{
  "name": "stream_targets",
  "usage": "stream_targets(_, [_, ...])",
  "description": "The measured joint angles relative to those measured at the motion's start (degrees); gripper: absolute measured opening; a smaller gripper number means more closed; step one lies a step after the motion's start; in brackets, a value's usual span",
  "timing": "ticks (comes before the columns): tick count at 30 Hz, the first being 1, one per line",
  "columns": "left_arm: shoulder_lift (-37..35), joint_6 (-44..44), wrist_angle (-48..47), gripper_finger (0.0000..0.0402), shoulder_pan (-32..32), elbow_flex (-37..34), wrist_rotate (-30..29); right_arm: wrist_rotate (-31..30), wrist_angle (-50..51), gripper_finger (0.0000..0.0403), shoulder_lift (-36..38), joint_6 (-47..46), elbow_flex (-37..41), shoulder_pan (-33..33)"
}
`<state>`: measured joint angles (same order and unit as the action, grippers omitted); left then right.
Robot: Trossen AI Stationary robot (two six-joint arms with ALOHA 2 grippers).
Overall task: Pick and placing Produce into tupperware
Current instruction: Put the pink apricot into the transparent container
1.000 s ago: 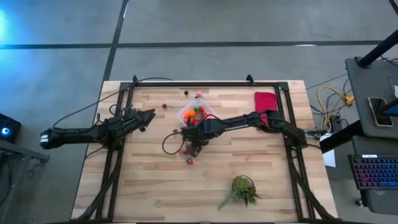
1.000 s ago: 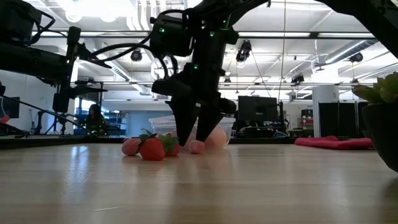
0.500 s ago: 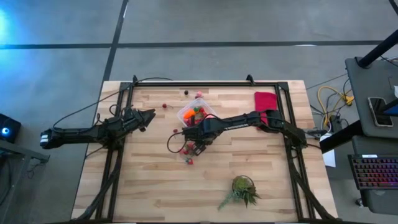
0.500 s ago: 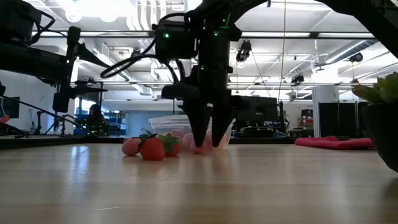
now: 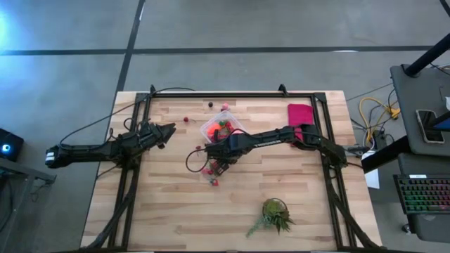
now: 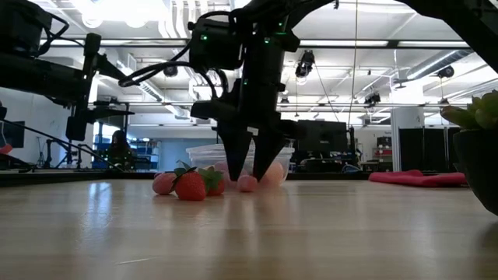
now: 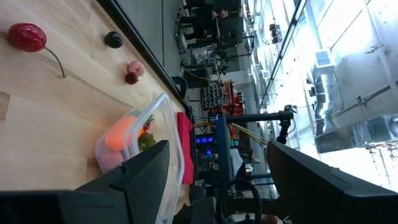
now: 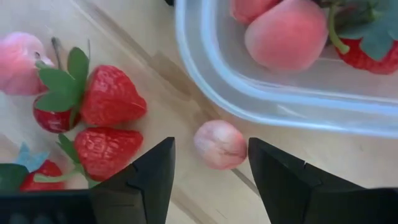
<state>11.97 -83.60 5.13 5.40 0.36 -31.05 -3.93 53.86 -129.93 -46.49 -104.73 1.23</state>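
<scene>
The clear tupperware (image 5: 222, 128) stands at the table's middle, toward the far edge, with a peach-like piece (image 8: 286, 34) and strawberries in it. Near its front rim (image 8: 249, 93) a small pink piece (image 8: 219, 144) lies on the table, with loose strawberries (image 8: 112, 96) beside it. My right gripper (image 6: 250, 165) is open and points down. Its fingertips hang a little above the pink piece, one on either side, touching nothing. My left gripper (image 5: 169, 130) is open and empty at the table's left, pointing toward the tupperware (image 7: 143, 143).
A red cherry (image 5: 186, 119), a dark berry (image 5: 209, 105) and a pink piece (image 5: 225, 107) lie near the far edge. A magenta cloth (image 5: 301, 114) lies at the far right. A green spiky plant (image 5: 274, 214) stands at the near right. More strawberries (image 6: 191, 185) lie left of the gripper.
My right gripper has dipped to the table beside the pink piece, a little toward the tupperware, and has come up again to about where it was. The pink piece and the strawberries lie where they were.
</scene>
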Motion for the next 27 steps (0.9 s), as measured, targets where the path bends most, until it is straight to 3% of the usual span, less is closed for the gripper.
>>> stream_targets(27, [-0.06,0.01,0.0,0.0255,0.01,0.0,0.0,-5.18,-2.53,0.0194,-0.79,1.5,1.03,-0.96])
